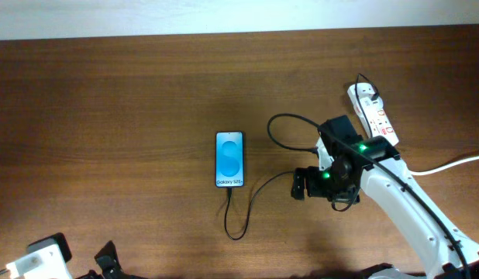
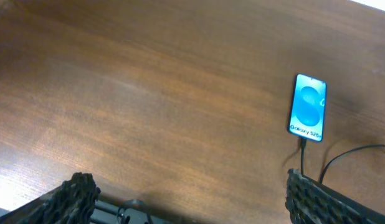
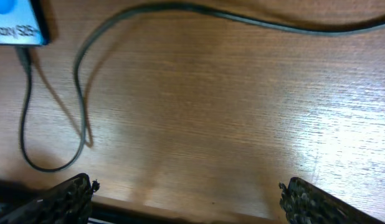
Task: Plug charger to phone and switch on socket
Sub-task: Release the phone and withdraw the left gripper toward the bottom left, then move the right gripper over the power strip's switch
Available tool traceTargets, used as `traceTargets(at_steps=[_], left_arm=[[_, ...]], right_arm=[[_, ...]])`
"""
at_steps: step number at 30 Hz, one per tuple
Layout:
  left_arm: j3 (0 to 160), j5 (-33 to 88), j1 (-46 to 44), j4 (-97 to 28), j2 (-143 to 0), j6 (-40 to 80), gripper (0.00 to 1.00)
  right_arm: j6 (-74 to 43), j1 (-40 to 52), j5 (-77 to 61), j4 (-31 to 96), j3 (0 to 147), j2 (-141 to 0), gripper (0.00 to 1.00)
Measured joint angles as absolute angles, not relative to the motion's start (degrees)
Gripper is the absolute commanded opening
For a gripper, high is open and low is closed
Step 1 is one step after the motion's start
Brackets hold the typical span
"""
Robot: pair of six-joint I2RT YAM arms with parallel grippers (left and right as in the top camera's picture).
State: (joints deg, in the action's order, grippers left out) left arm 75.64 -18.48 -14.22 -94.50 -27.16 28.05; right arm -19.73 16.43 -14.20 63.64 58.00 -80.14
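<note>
Overhead: phone (image 1: 230, 159) glows bright blue, thin black charger (image 1: 227, 211) meeting its bottom.

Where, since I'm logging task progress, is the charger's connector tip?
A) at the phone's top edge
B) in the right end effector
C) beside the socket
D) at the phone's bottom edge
D: the charger tip meets the bottom edge of the phone in all three views, while the right end effector is open and empty.
</note>
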Motion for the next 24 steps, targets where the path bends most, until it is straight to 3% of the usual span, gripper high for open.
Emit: traceTargets(at_steps=[16,20,21,24], left_arm=[[75.64,-18.50,-14.22,-96.66,-27.16,28.05,0.99],[75.64,-18.50,-14.22,-96.66,-27.16,28.05,0.99],[75.64,-18.52,-14.22,-96.66,-27.16,28.05,1.00],[75.64,-18.50,-14.22,-96.66,-27.16,28.05,0.99]], right_arm=[[-20.56,15.94,-14.44,81.65,100.44,-79.96,0.96],[-20.56,11.40,-14.44,84.75,107.42,-79.85,0.95],[-20.62,9.19,-14.37,85.08,108.88,-79.81,0.94],[-20.75,2.85,-14.59,85.30,110.69,-79.77,0.74]])
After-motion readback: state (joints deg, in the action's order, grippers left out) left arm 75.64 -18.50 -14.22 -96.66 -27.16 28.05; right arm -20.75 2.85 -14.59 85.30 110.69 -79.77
